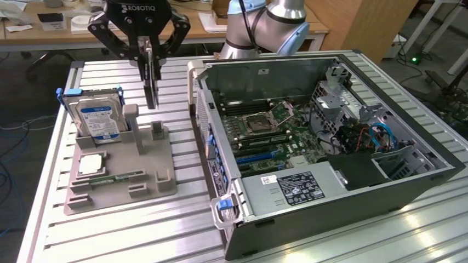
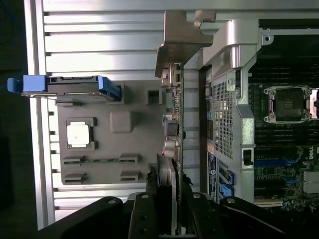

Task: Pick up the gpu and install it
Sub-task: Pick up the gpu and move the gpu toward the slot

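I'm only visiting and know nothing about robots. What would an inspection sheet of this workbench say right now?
Surface: slatted metal table carrying a grey parts tray and an open computer case.
Job's things: gpu hanging on edge above the tray, not in the case.
Clutter: hard drive standing in the tray; processor chip and memory stick lying in it.
Grippers: end effector shut on the gpu's upper part.
Cables: orange and blue wires inside the case.
Surroundings: wooden desk with papers behind the table.
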Robot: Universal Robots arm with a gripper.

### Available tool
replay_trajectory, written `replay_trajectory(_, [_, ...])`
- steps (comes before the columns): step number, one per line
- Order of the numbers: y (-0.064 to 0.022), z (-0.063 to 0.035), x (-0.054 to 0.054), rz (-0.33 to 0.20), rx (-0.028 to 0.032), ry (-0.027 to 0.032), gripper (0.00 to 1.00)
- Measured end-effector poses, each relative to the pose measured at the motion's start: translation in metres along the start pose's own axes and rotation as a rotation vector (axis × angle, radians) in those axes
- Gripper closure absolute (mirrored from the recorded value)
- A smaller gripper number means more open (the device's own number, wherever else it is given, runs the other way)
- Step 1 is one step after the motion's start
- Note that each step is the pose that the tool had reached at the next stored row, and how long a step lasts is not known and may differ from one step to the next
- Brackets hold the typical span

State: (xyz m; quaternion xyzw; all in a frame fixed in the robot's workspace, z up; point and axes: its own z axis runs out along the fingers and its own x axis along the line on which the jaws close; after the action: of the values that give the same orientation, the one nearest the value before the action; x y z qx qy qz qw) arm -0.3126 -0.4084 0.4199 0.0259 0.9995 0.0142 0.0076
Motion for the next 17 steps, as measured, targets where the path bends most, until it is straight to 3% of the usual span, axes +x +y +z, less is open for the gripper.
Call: replay_trajectory(17, [0.0005, 0.0001, -0.0091, 0.008, 0.0002, -0.0002, 0.73])
